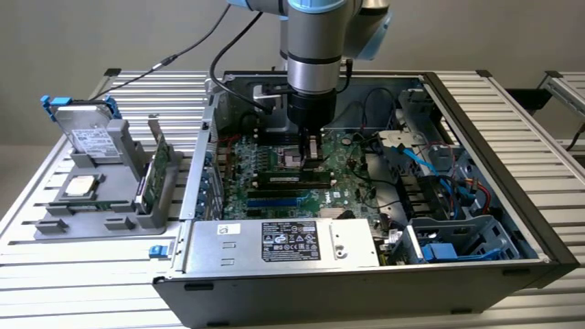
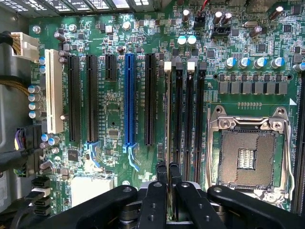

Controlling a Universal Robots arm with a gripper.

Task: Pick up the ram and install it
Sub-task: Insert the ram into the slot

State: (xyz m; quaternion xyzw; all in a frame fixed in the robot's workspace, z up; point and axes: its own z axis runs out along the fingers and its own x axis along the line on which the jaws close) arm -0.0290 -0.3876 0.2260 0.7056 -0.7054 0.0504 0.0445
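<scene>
Claw (image 2: 168, 174) clamped on the ram (image 2: 167, 124), held edge-on over the motherboard's memory slots (image 2: 183, 119). Likely risk: slight misalignment with a slot could jam or tilt the stick.

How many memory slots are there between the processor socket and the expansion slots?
4. The memory slots lie side by side between the processor socket and the nearest black expansion slot, end clips alternating white and black. The gripper hides some ends.
</scene>
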